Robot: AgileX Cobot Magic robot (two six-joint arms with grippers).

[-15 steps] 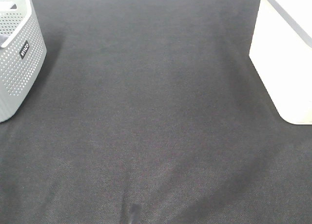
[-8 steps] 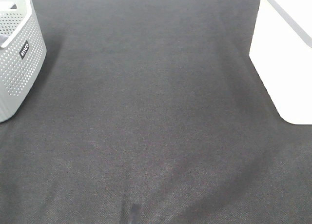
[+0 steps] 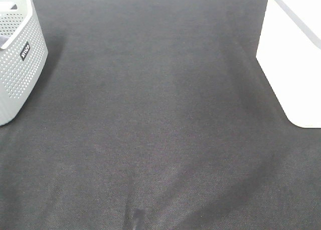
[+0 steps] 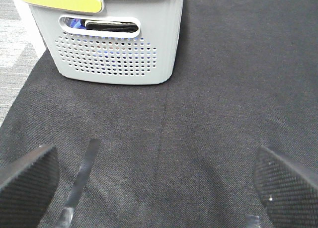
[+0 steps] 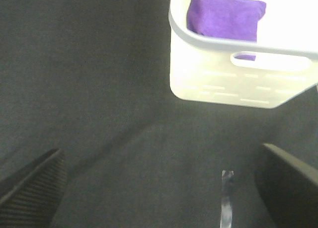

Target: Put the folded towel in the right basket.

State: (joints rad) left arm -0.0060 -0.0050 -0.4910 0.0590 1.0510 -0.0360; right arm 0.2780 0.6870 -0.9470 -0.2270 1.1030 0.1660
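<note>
Both tools sit spread wide over the dark surface (image 3: pixel 160 115) with nothing in them: my left tool (image 4: pixel 154 181) faces the grey basket (image 4: pixel 117 41), my right tool (image 5: pixel 159 186) faces the white basket (image 5: pixel 238 81). Beyond the right tool, the purple towel (image 5: pixel 223 17) lies inside the white basket at the surface's right edge. From overhead neither arm shows.

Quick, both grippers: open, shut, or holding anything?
Left gripper: open, empty, over the dark mat.
Right gripper: open, empty; the purple towel lies in the white basket.
</note>
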